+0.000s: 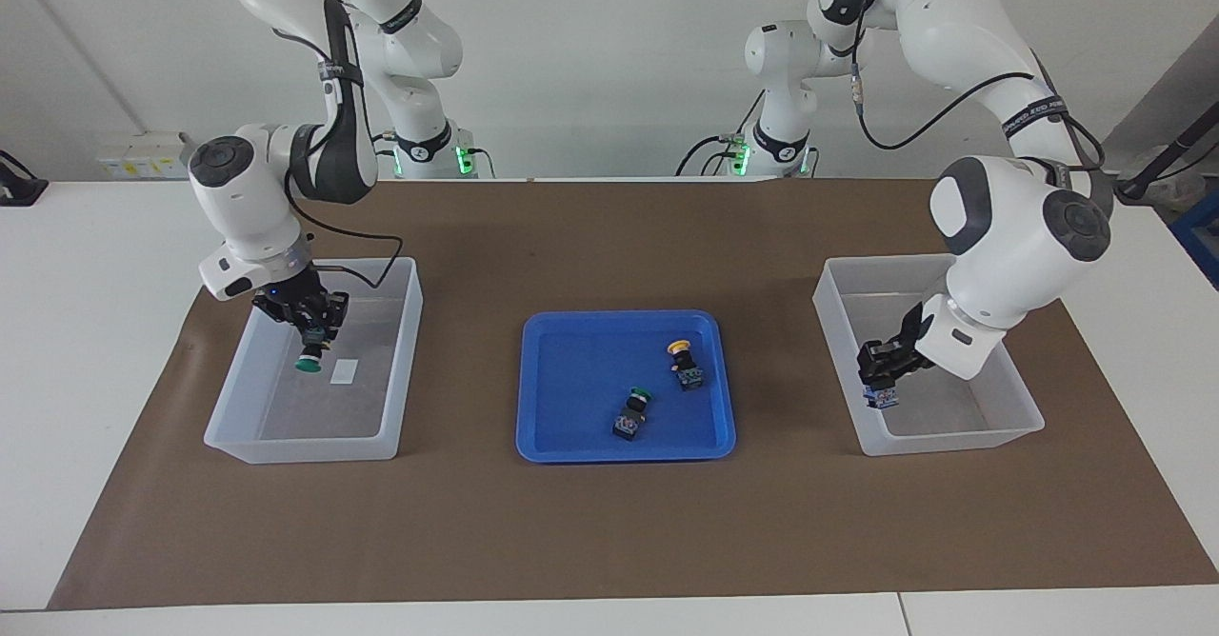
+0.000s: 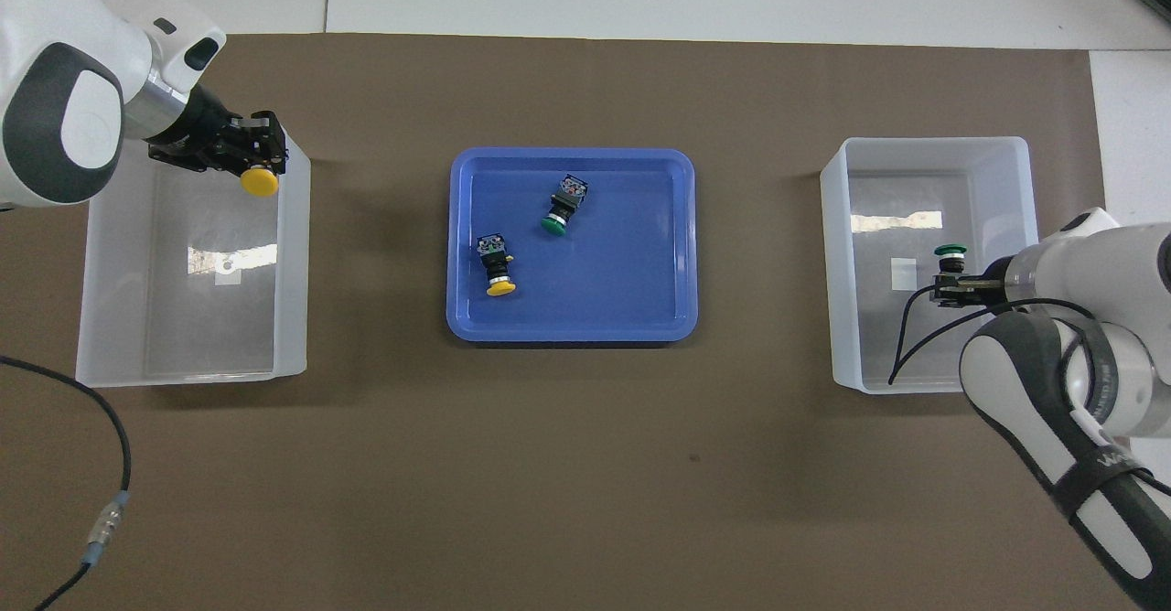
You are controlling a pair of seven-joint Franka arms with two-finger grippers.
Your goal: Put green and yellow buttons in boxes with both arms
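Yellow button (image 2: 260,181), clamped in left pincer (image 2: 245,149), overhangs box rim (image 2: 293,227); right pincer (image 1: 312,327) clamps green button (image 1: 308,364).

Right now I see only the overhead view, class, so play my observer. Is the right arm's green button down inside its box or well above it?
Observer: In the facing view the right gripper holds the green button cap down. It looks low between the walls of the right arm's box, beside the label, with the cap seemingly just off the floor.
Operator: And the yellow one?
Observer: The left gripper is over the left arm's box, close to the wall toward the blue tray. The yellow button shows its bluish base below the fingers. I cannot tell whether it is under the rim.
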